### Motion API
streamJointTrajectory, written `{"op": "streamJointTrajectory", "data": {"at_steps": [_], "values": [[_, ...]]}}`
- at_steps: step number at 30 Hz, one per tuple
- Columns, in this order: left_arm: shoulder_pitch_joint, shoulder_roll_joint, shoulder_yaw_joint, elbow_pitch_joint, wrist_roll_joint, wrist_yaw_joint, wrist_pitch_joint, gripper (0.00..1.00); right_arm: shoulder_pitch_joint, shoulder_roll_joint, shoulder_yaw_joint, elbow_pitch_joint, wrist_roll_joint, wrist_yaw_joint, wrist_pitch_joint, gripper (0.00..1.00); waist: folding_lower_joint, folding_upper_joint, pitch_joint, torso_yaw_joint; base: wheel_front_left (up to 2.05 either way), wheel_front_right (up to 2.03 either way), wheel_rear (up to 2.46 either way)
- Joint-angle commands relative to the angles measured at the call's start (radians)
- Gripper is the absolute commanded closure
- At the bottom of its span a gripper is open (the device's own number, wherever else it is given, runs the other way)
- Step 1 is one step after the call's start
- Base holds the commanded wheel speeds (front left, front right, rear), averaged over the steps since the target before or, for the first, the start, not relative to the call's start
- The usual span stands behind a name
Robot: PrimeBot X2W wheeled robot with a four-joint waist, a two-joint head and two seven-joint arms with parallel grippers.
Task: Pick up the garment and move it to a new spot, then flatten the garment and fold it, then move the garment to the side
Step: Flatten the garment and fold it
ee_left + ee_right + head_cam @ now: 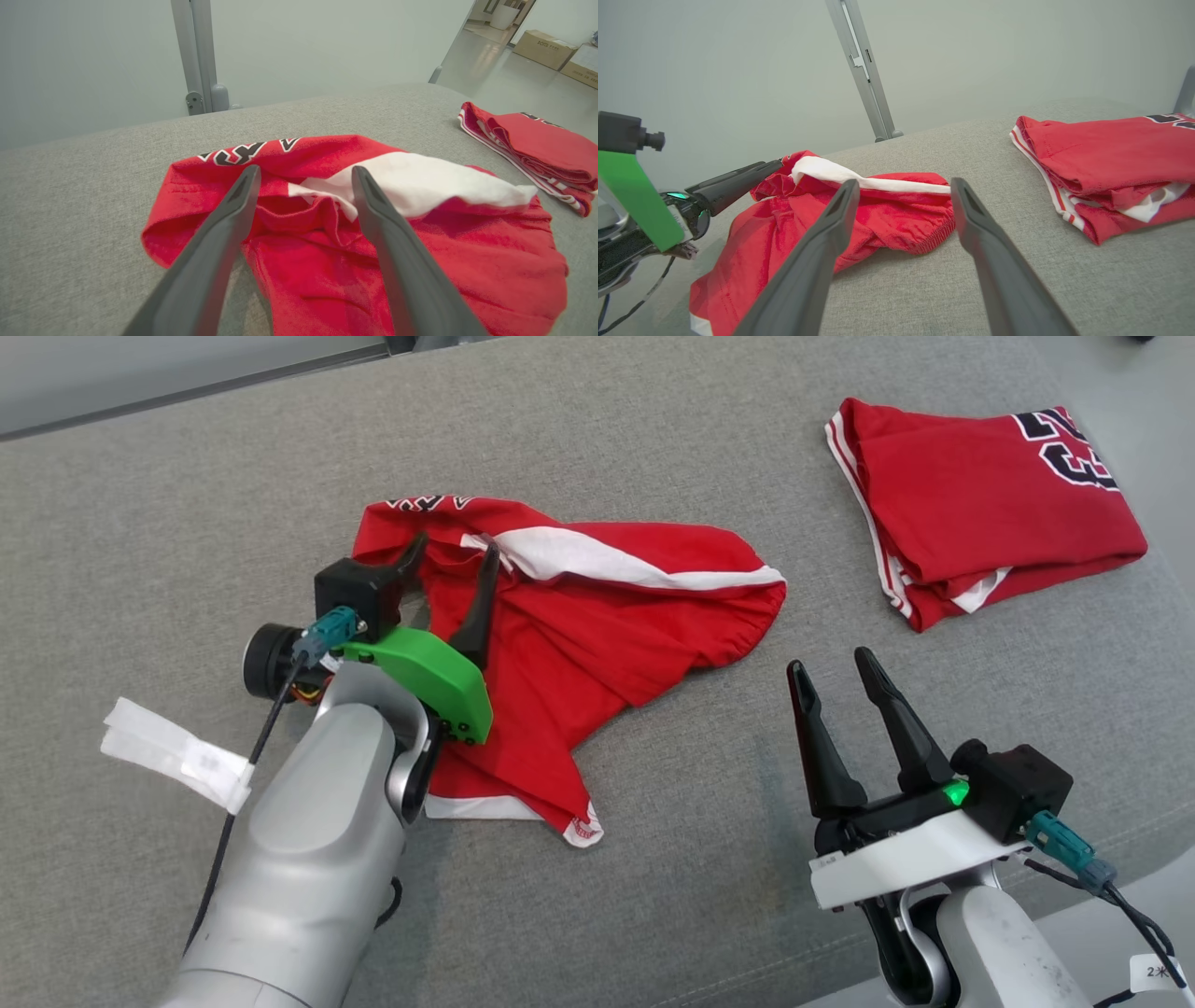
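While it lies crumpled at the middle of the grey pad (187, 523), the red garment (597, 625) has the left gripper (455, 543) over its left part, jaws wide and pinching nothing, fingertips beside the white band; whether they touch the cloth I cannot tell. Right of the garment, the right gripper (829, 661) hovers over bare pad, jaws wide and empty. Farther right lies a folded jersey (980, 495), well apart.
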Motion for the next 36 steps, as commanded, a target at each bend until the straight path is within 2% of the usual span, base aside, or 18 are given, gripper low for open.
{"op": "streamJointTrajectory", "data": {"at_steps": [1,10,14,25,27,28,29,32,33,34,36], "values": [[0.024,-0.001,-0.006,-0.008,-0.009,-0.004,-0.004,0.00,0.009,-0.001,0.002,0.003,-0.006,-0.001,-0.002,0.00,-0.0001,0.0025,-0.025,0.027,0.00,0.00,0.00],[0.019,-0.003,-0.062,-0.057,0.037,0.032,-0.004,0.00,0.000,-0.001,0.009,0.008,-0.001,-0.001,-0.002,0.00,-0.0001,0.0025,-0.023,0.006,0.00,0.00,0.00],[0.016,-0.001,-0.083,-0.046,0.050,0.033,-0.004,0.00,0.001,0.000,0.012,0.010,0.004,-0.001,-0.002,0.00,-0.0001,0.0025,-0.018,-0.008,0.00,0.00,0.00],[-0.044,0.041,-0.106,0.133,0.058,0.034,0.059,0.00,0.000,0.000,0.005,0.008,0.015,-0.001,-0.002,0.00,-0.0001,0.0025,-0.004,-0.044,0.00,0.00,0.00],[-0.048,0.043,-0.115,0.155,0.063,0.030,0.065,0.05,0.002,0.000,0.003,0.009,0.015,-0.001,-0.002,0.00,-0.0001,0.0025,-0.004,-0.043,0.00,0.00,0.00],[-0.052,0.043,-0.116,0.163,0.062,0.028,0.063,0.13,0.002,0.000,0.002,0.009,0.016,-0.001,-0.002,0.00,-0.0001,0.0025,-0.004,-0.043,0.00,0.00,0.00],[-0.055,0.042,-0.117,0.170,0.060,0.029,0.060,0.33,0.000,0.000,0.002,0.008,0.018,-0.001,-0.002,0.00,-0.0001,0.0025,-0.004,-0.042,0.00,0.00,0.00],[-0.059,0.037,-0.116,0.186,0.050,0.026,0.052,0.71,-0.004,0.000,0.002,0.007,0.019,-0.001,-0.002,0.00,-0.0001,0.0025,-0.005,-0.038,0.00,0.00,0.00],[-0.061,0.036,-0.116,0.189,0.047,0.027,0.046,0.80,-0.005,-0.001,0.002,0.006,0.019,-0.001,-0.002,0.00,-0.0001,0.0025,-0.006,-0.037,0.00,0.00,0.00],[-0.063,0.035,-0.115,0.192,0.044,0.026,0.044,1.00,-0.005,-0.001,0.002,0.007,0.019,-0.001,-0.002,0.00,-0.0001,0.0025,-0.008,-0.035,0.00,0.00,0.00],[-0.065,0.033,-0.114,0.195,0.041,0.024,0.033,1.00,-0.002,-0.001,0.000,0.008,0.016,-0.001,-0.002,0.00,-0.0001,0.0025,-0.012,-0.032,0.00,0.00,0.00]]}}
